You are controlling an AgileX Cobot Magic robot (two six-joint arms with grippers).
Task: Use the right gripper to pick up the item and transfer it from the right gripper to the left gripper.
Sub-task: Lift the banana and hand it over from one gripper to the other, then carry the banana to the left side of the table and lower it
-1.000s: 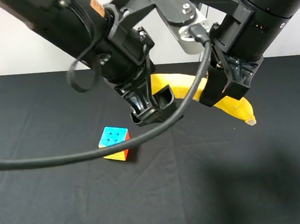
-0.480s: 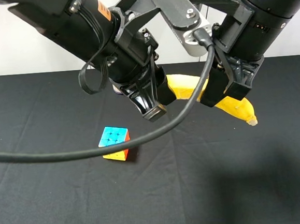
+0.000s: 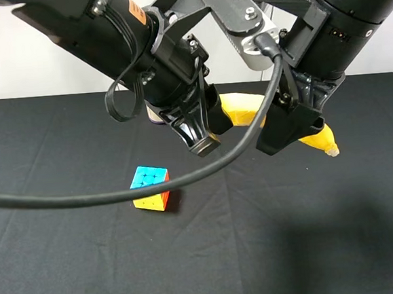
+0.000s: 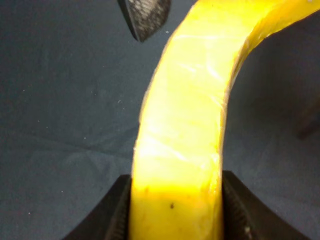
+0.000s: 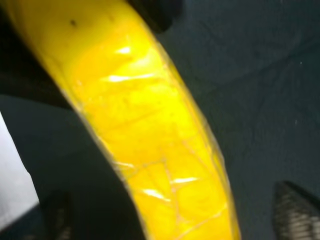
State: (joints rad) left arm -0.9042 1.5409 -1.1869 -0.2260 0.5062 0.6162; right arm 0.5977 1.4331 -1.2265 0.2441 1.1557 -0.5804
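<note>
Above the black cloth-covered table, the curved yellow banana hangs in the air. The left black claw gripper is clamped tight on its left end, while the right black claw gripper straddles its right part, jaws spread wide and clear of the peel.

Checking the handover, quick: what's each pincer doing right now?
Left pincer: closed on the banana.
Right pincer: open around the banana.
</note>
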